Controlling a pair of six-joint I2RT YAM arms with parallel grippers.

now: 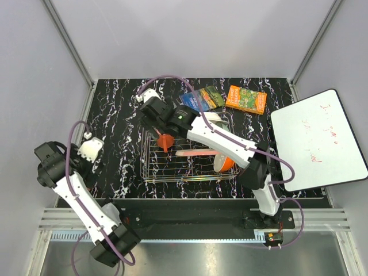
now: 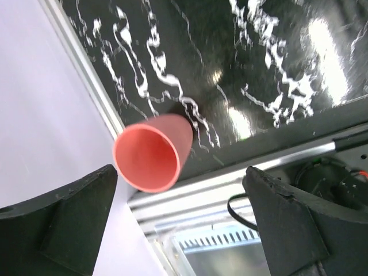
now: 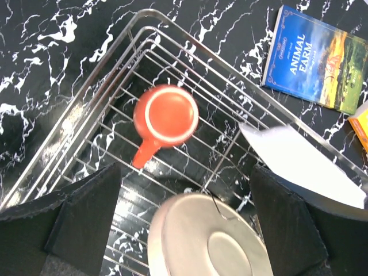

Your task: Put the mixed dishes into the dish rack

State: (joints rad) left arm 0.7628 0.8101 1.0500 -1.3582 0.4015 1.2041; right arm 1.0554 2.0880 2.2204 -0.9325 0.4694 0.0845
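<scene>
The silver wire dish rack (image 1: 150,167) stands mid-table. It holds an upturned orange cup with a handle (image 1: 166,141), a pink-rimmed plate on edge (image 1: 195,153), an orange bowl (image 1: 226,164) and a white plate (image 1: 214,118). My right gripper (image 1: 150,118) hovers open over the rack's left end. In the right wrist view the gripper (image 3: 184,218) is above the plate's cream underside (image 3: 213,241), with the orange cup (image 3: 167,115) beyond. My left gripper (image 2: 178,213) is open. A small pink cup (image 2: 152,152) stands upright just past its fingertips, at the table's left edge.
A blue book (image 1: 201,99) and an orange packet (image 1: 246,99) lie behind the rack. A white board with red writing (image 1: 318,141) covers the right side. Grey walls and an aluminium rail (image 2: 86,75) bound the table close to the pink cup.
</scene>
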